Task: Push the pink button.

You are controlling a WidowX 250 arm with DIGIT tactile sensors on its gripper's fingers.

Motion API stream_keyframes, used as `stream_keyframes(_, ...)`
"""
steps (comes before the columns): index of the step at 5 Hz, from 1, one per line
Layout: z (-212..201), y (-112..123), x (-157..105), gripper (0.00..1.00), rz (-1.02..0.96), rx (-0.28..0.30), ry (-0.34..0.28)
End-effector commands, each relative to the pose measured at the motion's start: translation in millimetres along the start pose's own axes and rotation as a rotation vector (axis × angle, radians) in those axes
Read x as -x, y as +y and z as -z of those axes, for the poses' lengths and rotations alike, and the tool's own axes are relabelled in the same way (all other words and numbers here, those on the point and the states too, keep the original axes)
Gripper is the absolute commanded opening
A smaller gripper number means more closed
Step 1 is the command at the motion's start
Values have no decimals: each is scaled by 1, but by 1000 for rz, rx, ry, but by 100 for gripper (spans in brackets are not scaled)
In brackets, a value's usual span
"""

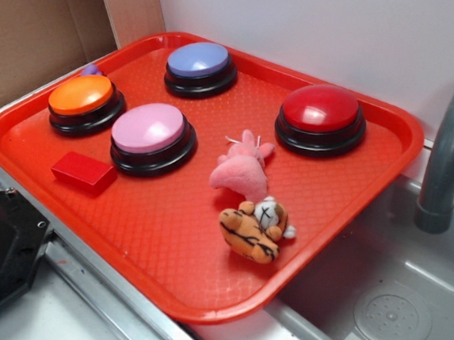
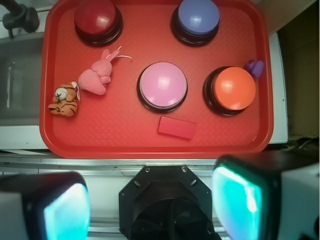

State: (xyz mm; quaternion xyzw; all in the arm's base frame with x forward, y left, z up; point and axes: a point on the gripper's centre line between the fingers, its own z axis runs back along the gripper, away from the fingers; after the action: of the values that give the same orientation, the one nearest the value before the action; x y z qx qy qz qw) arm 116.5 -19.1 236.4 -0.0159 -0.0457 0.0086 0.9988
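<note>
The pink button [image 1: 148, 128], a light-pink dome on a black base, sits left of centre on the red tray [image 1: 165, 236]. In the wrist view the pink button [image 2: 162, 85] lies at the tray's middle, far ahead of my gripper [image 2: 152, 202]. The gripper is open and empty, its two teal-padded fingers [image 2: 235, 197] wide apart at the bottom of the view, high above the robot's black base and off the tray's near edge. The gripper is not in the exterior view.
On the tray: orange button [image 1: 81, 96], lavender-blue button [image 1: 198, 61], red button [image 1: 320, 109], pink plush rabbit [image 1: 241, 171], tiger plush [image 1: 255, 230], red block [image 1: 84, 170], a small purple object [image 1: 91, 70]. A grey faucet [image 1: 452, 142] and sink [image 1: 393, 316] are at right.
</note>
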Motion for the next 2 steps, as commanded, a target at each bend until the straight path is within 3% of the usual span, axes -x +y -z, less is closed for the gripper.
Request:
stream_keyframes(1,0,0,0,100,0,0,0)
stream_keyframes(2,22,21,-13,100,-3,-36,70)
